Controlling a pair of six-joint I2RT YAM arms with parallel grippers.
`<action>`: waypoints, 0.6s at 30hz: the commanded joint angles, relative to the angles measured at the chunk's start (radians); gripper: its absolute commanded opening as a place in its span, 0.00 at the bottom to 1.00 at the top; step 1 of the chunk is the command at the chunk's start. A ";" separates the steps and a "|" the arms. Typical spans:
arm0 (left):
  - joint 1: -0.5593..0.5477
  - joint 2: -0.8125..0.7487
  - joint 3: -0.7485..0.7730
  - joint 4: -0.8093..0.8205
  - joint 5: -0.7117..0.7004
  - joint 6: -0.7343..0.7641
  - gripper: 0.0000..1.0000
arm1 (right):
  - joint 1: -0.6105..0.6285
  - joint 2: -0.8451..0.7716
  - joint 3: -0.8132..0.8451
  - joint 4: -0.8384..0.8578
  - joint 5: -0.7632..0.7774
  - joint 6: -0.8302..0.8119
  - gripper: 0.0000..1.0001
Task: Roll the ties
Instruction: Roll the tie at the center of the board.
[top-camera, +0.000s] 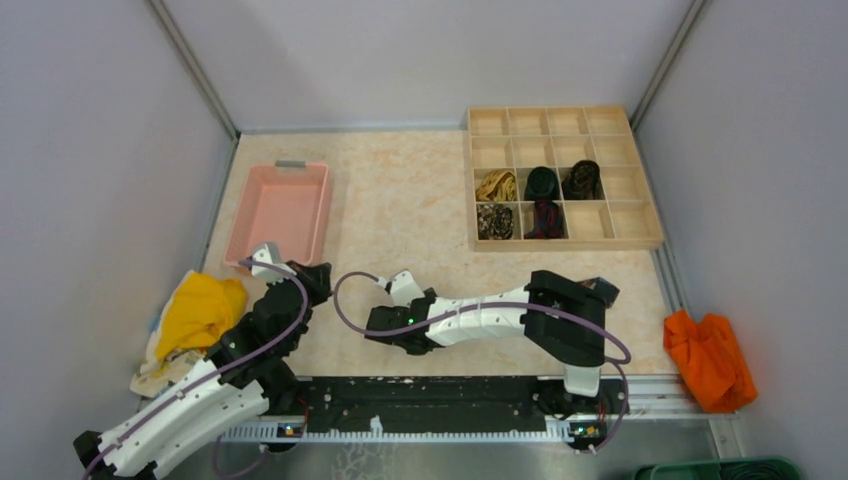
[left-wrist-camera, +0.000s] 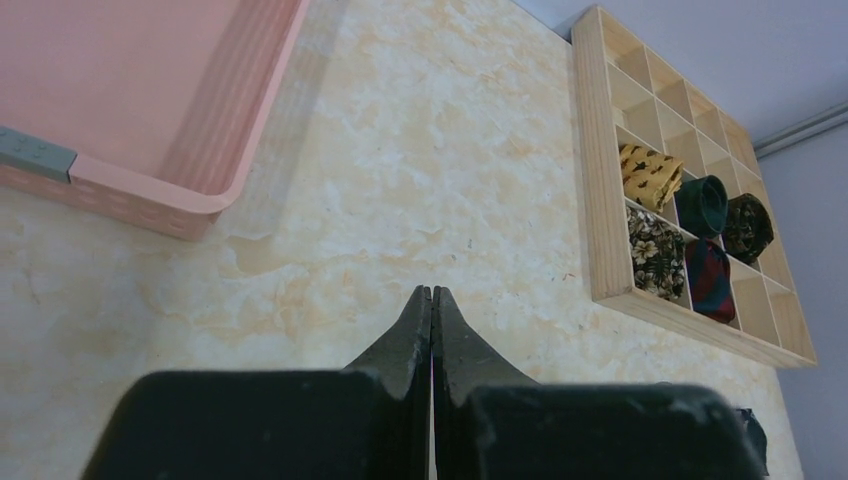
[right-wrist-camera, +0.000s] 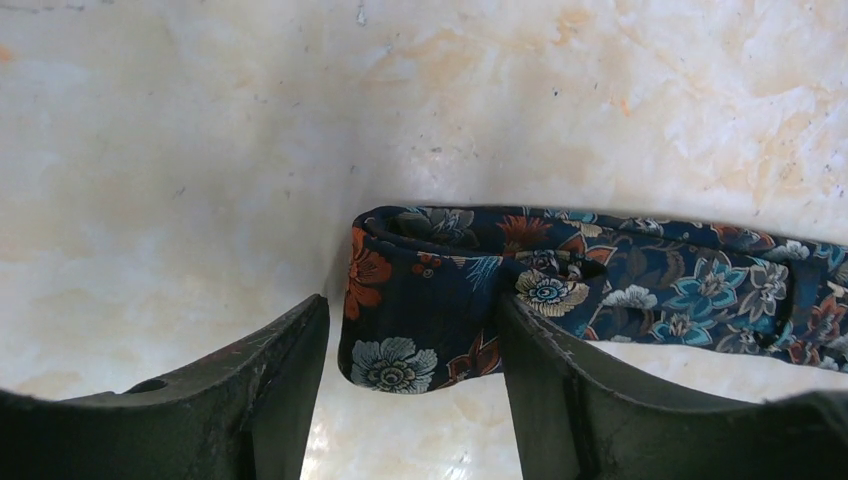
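Note:
A dark floral tie (right-wrist-camera: 450, 290) lies on the marble table, its folded end between the fingers of my right gripper (right-wrist-camera: 412, 305), its strip running off to the right. The jaws stand wide apart; the left finger is clear of the fabric. In the top view the right gripper (top-camera: 385, 325) and arm hide all but the far end of this tie. My left gripper (left-wrist-camera: 432, 292) is shut and empty, above bare table near the pink tray; it also shows in the top view (top-camera: 315, 275). Several rolled ties sit in the wooden box (top-camera: 655, 240): gold (top-camera: 496, 186), black-green (top-camera: 542, 183), red-black (top-camera: 545, 219).
A pink tray (top-camera: 322, 205) stands at the back left. A yellow cloth (top-camera: 200, 310) lies on a pale one by the left arm. An orange cloth (top-camera: 710, 355) lies at the right edge. Grey walls enclose the table on three sides.

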 joint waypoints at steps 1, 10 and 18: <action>-0.002 0.012 -0.021 0.011 -0.022 0.010 0.00 | -0.028 0.001 -0.022 0.052 -0.028 0.001 0.63; -0.001 0.032 -0.023 0.045 -0.009 0.026 0.00 | -0.061 0.009 -0.054 0.043 -0.005 0.055 0.41; -0.001 0.050 -0.030 0.091 0.018 0.048 0.00 | -0.070 -0.118 -0.147 0.232 -0.024 0.012 0.25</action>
